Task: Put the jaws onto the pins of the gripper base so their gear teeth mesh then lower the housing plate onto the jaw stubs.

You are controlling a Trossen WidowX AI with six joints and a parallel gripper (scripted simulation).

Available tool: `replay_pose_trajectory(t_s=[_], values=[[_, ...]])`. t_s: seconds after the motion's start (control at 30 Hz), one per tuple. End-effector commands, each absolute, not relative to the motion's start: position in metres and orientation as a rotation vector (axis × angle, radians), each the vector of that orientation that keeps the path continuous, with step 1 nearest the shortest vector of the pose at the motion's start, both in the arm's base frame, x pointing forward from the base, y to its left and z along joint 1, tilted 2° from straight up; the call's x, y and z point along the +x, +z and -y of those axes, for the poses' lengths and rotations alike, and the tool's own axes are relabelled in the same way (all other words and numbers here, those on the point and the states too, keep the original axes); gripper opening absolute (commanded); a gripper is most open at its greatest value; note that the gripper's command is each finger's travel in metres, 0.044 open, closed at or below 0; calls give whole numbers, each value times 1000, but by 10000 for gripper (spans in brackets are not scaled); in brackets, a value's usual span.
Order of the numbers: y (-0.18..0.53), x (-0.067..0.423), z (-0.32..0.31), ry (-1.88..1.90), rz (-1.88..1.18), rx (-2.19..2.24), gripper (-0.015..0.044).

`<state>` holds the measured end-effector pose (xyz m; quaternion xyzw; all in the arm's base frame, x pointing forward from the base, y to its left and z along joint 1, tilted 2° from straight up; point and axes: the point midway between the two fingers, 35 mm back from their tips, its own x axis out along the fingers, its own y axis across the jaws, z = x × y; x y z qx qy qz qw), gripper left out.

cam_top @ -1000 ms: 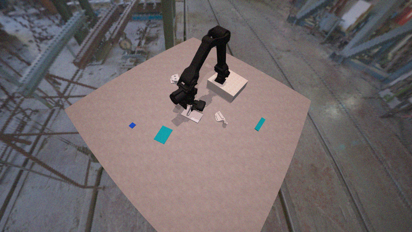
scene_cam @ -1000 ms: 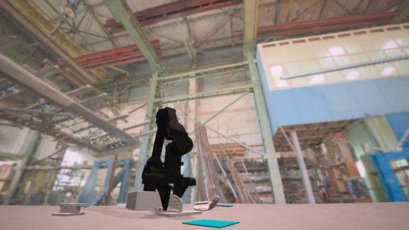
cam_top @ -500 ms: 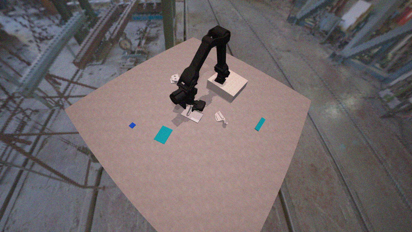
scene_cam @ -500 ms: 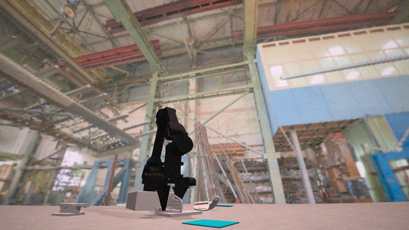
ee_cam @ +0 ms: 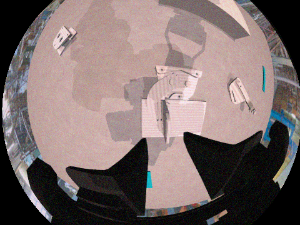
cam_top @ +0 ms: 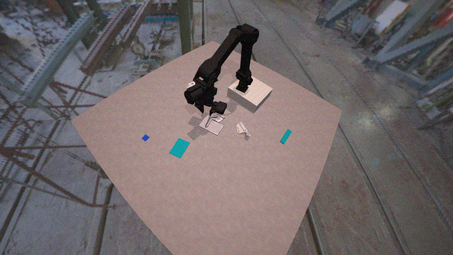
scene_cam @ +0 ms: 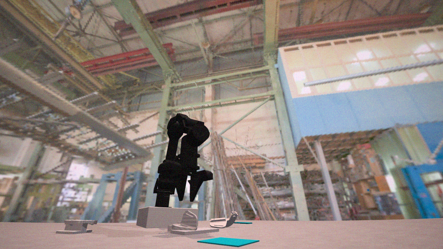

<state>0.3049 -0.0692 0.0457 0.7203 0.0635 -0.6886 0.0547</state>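
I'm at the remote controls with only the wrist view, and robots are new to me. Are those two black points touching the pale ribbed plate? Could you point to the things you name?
Observer: No. The exterior view shows the tips of the tool (cam_top: 206, 113) (scene_cam: 186, 201) (ee_cam: 165, 135) up in the air, well above the ribbed plate (cam_top: 217, 128) (scene_cam: 201, 231) (ee_cam: 187, 117).
Operator: And what does the whole arm stand on?
Observer: Its foot (cam_top: 243, 87) (scene_cam: 162, 201) sits on top of the pale block (cam_top: 256, 91) (scene_cam: 173, 216) (ee_cam: 212, 15); you see only part of that block.
Operator: Anything on the table that I'm missing entirely?
Observer: Yes, a small dark-blue square (cam_top: 145, 137). The top view shows it lying flat, apart from the larger teal rectangle (cam_top: 179, 148) (scene_cam: 228, 241) (ee_cam: 149, 180).
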Motion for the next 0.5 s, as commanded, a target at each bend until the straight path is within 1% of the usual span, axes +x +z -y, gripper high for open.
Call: replay_pose_trajectory(t_s=[0.0,0.13,0.17,0.47], values=[[45,304,69,-2099,-195,2182,119],[45,304,69,-2099,-195,2182,14],[45,304,69,-2099,-195,2182,0],[45,304,69,-2099,-195,2182,0]])
